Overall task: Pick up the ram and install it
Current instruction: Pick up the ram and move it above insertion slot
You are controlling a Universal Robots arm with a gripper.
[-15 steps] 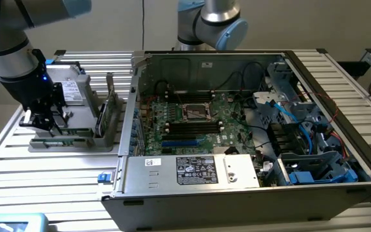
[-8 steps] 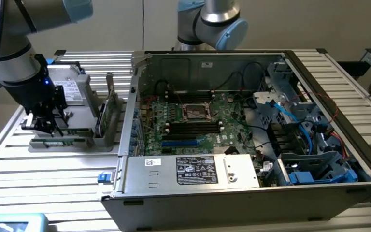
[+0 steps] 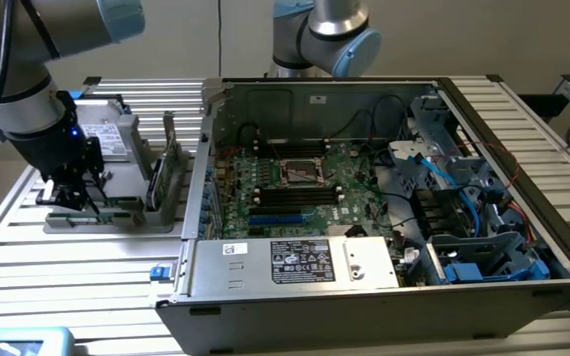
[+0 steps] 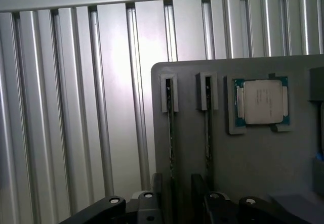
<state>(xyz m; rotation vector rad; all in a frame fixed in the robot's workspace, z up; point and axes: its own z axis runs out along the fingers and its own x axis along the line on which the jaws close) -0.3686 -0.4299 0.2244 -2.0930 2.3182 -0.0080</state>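
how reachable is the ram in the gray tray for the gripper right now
Probably yes: the gripper hangs just over the gray tray, jaws apart and in line with the ram standing on edge in its slot, nothing above it. A second stick stands close beside, so room looks tight.

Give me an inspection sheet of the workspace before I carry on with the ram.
Surface: slatted aluminium table under the grey tray and open case.
Job's things: ram on edge in a tray slot, not lifted; black slots on the motherboard look free.
Clutter: second stick, CPU and upright green card on the tray.
Gripper: gripper low over the tray, at the ram.
Cables: blue cables inside the case; black cable on the arm.
Surroundings: second arm behind the case.
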